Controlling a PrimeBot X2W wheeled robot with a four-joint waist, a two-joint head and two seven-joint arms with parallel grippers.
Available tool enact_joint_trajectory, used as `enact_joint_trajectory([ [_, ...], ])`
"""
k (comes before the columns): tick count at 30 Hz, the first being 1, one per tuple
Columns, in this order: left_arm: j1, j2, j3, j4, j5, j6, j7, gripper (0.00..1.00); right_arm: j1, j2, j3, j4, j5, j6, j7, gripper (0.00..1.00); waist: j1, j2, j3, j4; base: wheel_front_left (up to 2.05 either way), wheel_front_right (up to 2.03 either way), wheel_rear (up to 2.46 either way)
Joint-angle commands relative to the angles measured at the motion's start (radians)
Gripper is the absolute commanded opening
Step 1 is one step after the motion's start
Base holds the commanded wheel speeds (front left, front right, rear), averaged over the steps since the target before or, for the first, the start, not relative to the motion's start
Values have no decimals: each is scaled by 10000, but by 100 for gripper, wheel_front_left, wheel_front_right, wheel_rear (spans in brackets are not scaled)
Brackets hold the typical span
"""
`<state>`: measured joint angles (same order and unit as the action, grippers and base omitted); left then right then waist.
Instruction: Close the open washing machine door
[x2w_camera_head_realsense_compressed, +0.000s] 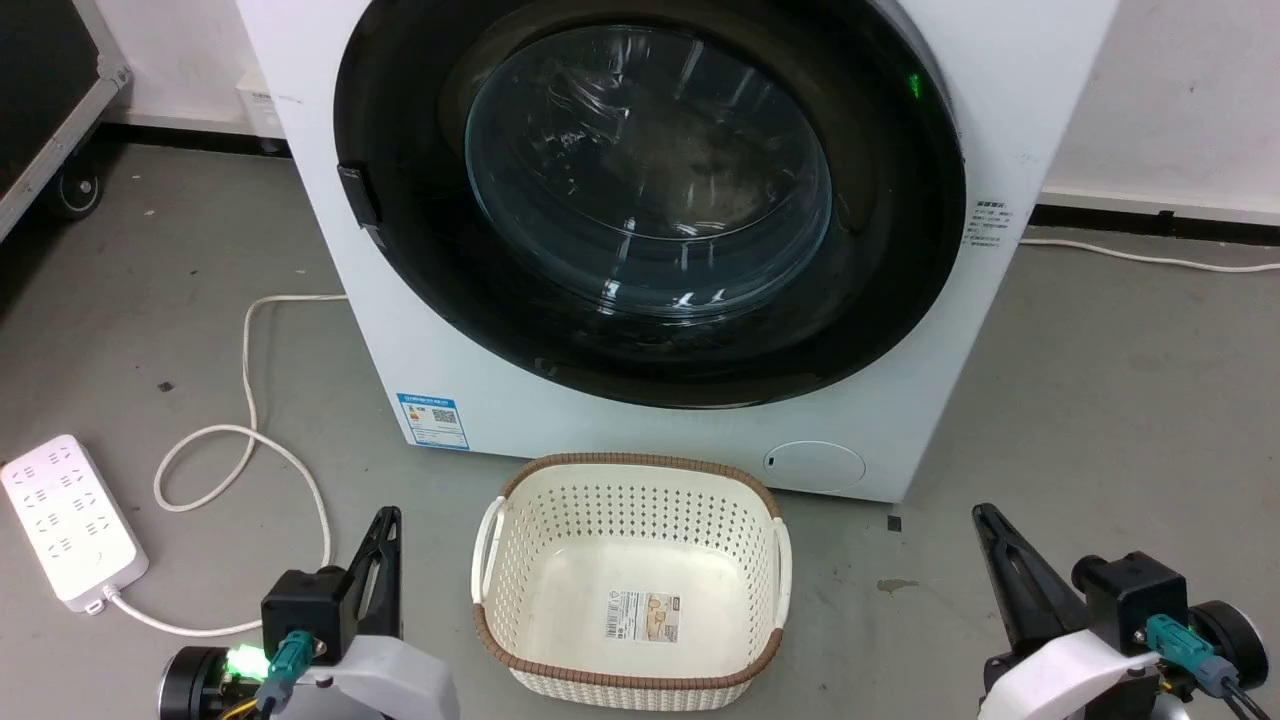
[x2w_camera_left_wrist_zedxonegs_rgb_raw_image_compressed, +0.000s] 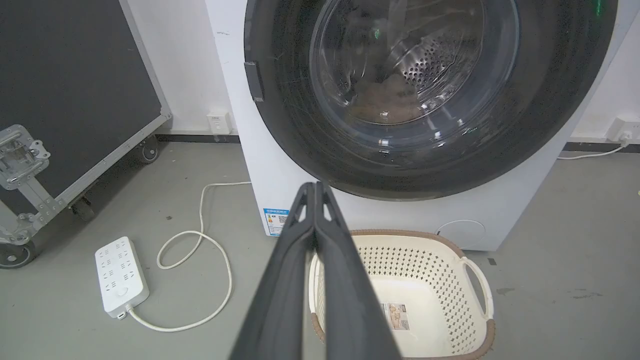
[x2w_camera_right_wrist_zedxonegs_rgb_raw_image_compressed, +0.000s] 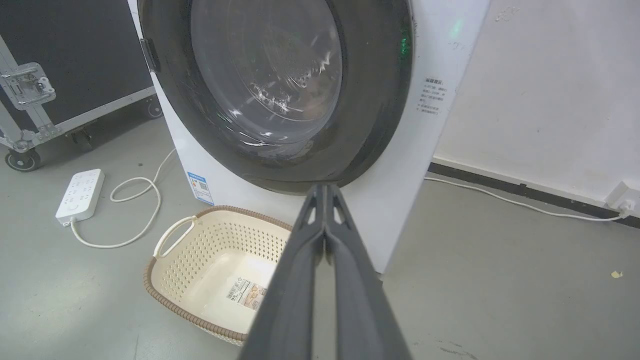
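The left hand and the right hand are resting low near the grey floor. Each hand is keeping its two dark fingers pressed together, and neither is holding anything. In the left wrist view, the left hand is pointing at the bottom of the washing machine. In the right wrist view, the right hand is doing the same.

The cream basket is sitting between the two hands, with its far rim close to the machine. Bare floor is lying past the outer side of the right hand. Past the outer side of the left hand, a white power strip and its looping cord are lying on the floor. A black case on wheels is standing farther out that way.

The washing machine door is sitting ahead of both hands and above them. It is round, so it is just as wide as it is tall. It is facing the hands, with its rim lying against the white front. Its little catch is sitting on the edge nearer the left hand.

A blue and white sticker is sitting on the machine's lower corner, ahead of the left hand. Small grey writing is sitting beside the door on the right hand's side. A paper label is lying in the basket. All these words are too small to read.
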<state>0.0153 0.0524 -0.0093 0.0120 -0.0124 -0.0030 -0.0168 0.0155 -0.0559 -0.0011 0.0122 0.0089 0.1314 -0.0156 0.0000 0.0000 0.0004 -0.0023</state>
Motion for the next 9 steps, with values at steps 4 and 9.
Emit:
enact_joint_trajectory([
  [4,-150,-20,81,-105,106,27,133,0,-148,55,9,-111,-77,-7,123,0,0,0,-3,16,0,0,0],
  [9,-153,-22,93,-120,124,30,168,0,-155,57,11,-122,-89,-7,156,0,0,0,-4,23,0,0,0],
])
